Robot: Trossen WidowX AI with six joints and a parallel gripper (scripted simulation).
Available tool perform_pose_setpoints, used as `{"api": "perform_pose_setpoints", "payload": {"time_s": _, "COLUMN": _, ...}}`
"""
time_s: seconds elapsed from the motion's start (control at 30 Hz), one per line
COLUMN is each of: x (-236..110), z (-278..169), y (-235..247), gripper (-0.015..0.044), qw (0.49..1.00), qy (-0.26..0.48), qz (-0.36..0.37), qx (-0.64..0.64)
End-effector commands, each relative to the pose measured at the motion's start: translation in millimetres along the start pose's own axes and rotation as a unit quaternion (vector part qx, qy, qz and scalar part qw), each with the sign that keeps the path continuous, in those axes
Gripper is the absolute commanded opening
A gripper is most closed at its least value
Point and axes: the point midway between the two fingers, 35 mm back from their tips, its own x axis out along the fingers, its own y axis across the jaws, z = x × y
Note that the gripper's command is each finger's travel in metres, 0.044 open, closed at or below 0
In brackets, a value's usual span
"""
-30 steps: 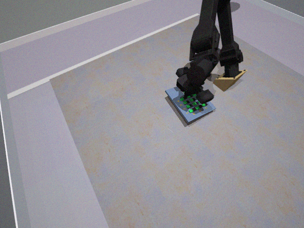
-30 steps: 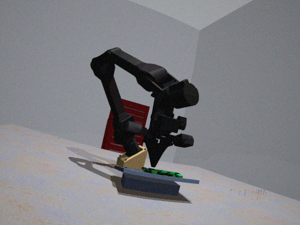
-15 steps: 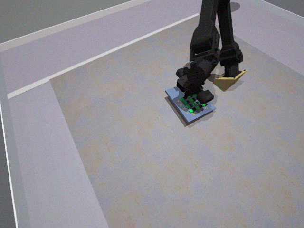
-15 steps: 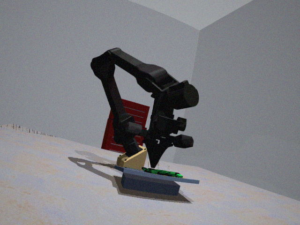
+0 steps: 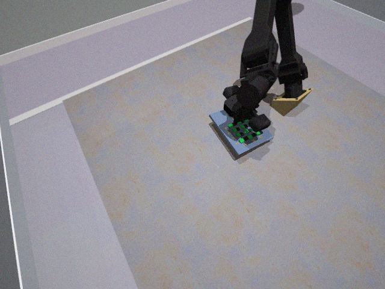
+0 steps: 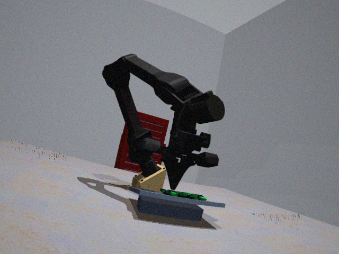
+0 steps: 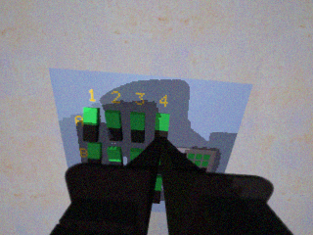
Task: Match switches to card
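A black six-joint robot arm [image 6: 153,76] bends over a pale blue rectangular switch panel [image 5: 228,140] on the mottled beige-and-grey tabletop [image 5: 186,201], its black parallel-jaw gripper [image 7: 159,145] pinched fully shut with nothing between its fingers. In the wrist view the closed tip points down at the near edge of the far-row switch under the yellow numeral 4 [image 7: 162,123], at the boundary between its green half and its dark half; whether the tip touches the switch cannot be told. The grid of green-and-dark-grey rocker switches [image 5: 243,132] carries yellow column numbers 1 to 4 along its far edge, and the far-row switches show green beyond and dark grey nearer. A small card of green squares [image 7: 198,158] lies on the panel just beside the grid, partly hidden by the gripper. From the side, the panel rests on a darker blue block [image 6: 169,209], near the arm's tan wedge-shaped base [image 6: 142,181]. A red cabinet [image 6: 153,128] stands against the grey wall behind.
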Motion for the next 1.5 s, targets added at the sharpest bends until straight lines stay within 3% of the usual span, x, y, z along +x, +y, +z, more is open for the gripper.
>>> {"api": "perform_pose_setpoints", "payload": {"time_s": 0.0, "x": 1.4, "z": -1.0, "y": -0.1, "gripper": 0.0000, "qw": 1.000, "qy": 0.001, "qz": -0.002, "qx": -0.003}}
{"api": "perform_pose_setpoints", "payload": {"time_s": 1.47, "x": 7.3, "z": -1.1, "y": -0.2, "gripper": 0.0000, "qw": 1.000, "qy": 0.001, "qz": -0.002, "qx": -0.003}}
